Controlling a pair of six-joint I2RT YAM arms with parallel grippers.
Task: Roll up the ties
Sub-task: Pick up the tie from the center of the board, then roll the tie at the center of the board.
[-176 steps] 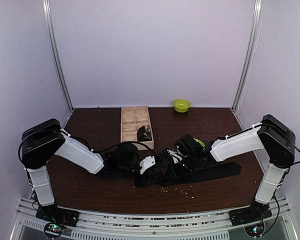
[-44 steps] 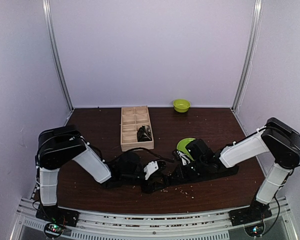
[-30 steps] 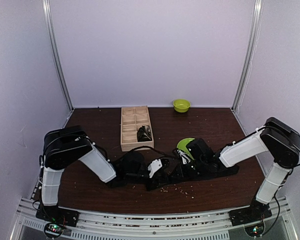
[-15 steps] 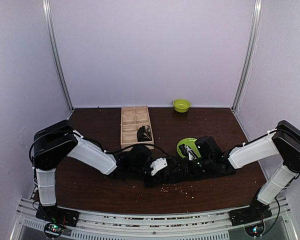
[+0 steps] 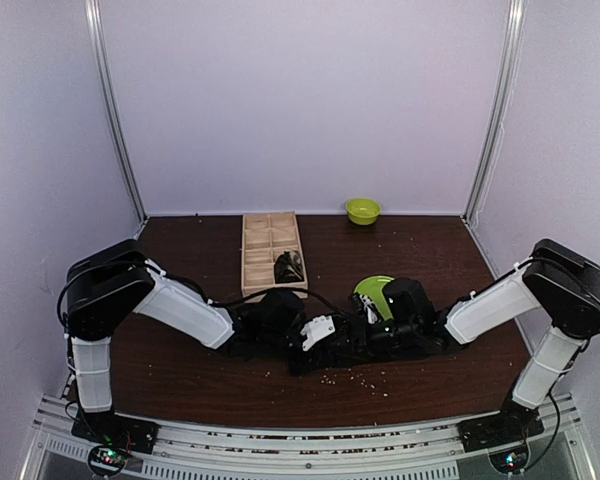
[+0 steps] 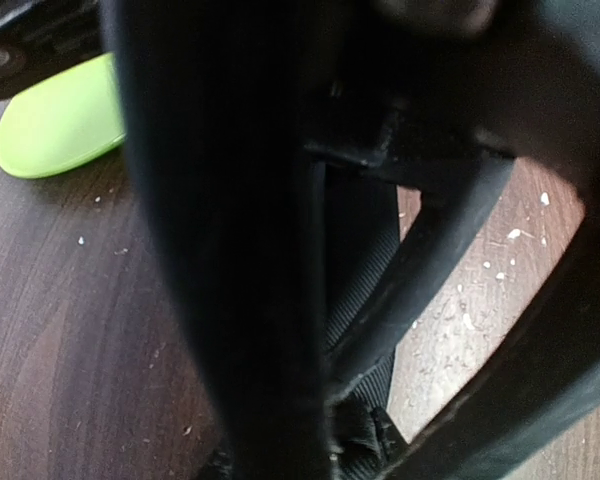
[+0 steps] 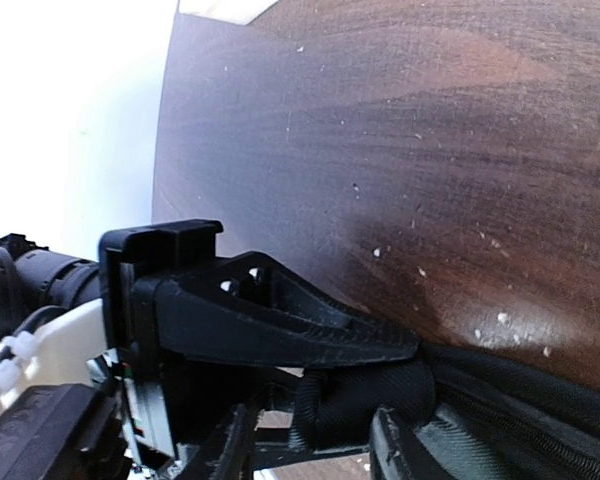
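Both arms are low over the middle of the tabletop [image 5: 180, 370], wrists nearly meeting. The left gripper [image 5: 325, 335] and right gripper [image 5: 372, 322] sit just beside each other on the tie [image 7: 365, 400], which lies across the middle of the tabletop, reaching to the right. On my right wrist view the tie's end is bunched into a fat roll, with a black finger [image 7: 270, 310] of the left gripper lying across the top of it. My right fingers look parted either side of that roll, but I can't tell whether they're pinching it. The left wrist view is a blur of black, so I can't tell how those jaws stand. The green plate [image 5: 370, 290] is just behind the grippers. The wooden tray [image 5: 263, 240] sits left of centre towards the back with a second tie [image 5: 288, 267] in a near compartment. The green bowl [image 5: 363, 210] is at the back edge. Crumbs [image 5: 355, 378] dot the front.
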